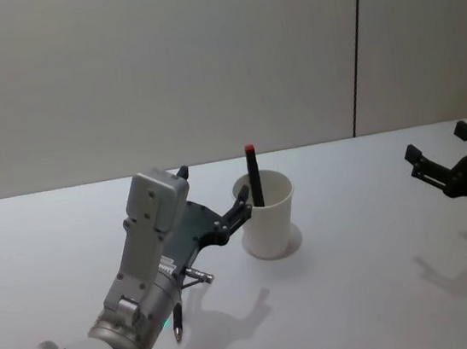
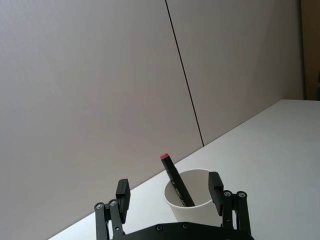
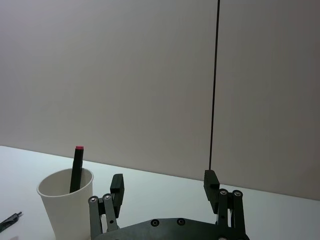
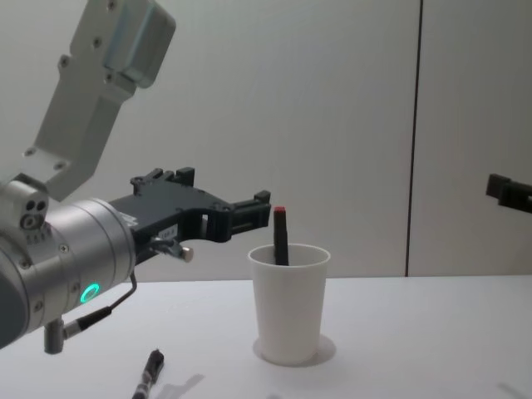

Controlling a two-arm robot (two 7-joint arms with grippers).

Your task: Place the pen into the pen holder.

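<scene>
- Our pen (image 1: 253, 174) stands nearly upright inside the pen holder (image 1: 270, 221).
- Our left gripper (image 2: 169, 184), jaws open and empty, sits just left of it.
- Our right gripper (image 1: 437, 141), also open, hangs well apart at right.

My left arm (image 1: 140, 281) is silver-grey: round joints, boxy wrist housing (image 1: 156, 206), green ring light (image 4: 90, 292), thin cable (image 4: 112, 309). My left gripper (image 2: 169, 195) and right gripper (image 3: 163, 182) are black, with silver pivot screws (image 2: 227, 194).

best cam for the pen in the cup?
Left wrist view: the pen leans inside the pen holder, barrel visible down into it. In head, chest and right wrist views the wall hides its lower part.
</scene>
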